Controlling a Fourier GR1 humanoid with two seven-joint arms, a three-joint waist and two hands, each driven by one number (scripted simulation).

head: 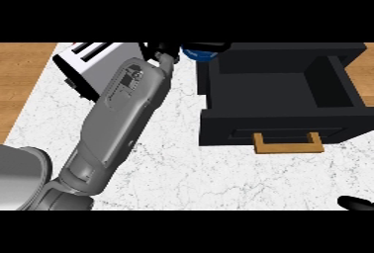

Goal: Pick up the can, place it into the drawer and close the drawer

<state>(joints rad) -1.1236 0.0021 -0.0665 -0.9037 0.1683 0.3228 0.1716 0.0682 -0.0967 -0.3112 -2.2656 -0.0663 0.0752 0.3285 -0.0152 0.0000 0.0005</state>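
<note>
Toaster (87, 62) sitting at the counter's (168, 158) far left corner, white body, dark slots on top, partly hidden behind the forearm. Wood floor is showing past the counter's left edge.

Left forearm (120, 118) is stretching from the near left corner diagonally toward the far edge, long axis running near-to-far and tilting right. Left hand (171, 49) is lying at the far edge, just right of the toaster. Its black fingers are reaching rightward onto the can (199, 53), a blue object of which only a small part is showing, right at the drawer's far left corner. Fingers appear to be wrapping over the can's top, but the view is cutting off too much to tell whether they are clamping it or only touching.

Drawer (281, 106) is standing open toward the counter's right side, dark box, hollow inside, with a wooden handle (288, 143) on its near face. Nothing is showing inside it.

Right hand (356, 202) is peeking in at the near right corner, only a black tip showing; finger state cannot be told.

Judgement: the left hand is by far the nearer to the can. The can is lying just left of the drawer's opening and at its far end, so the coming move is looking like a short carry rightward over the left wall and slightly nearer. Closing is not yet begun.
</note>
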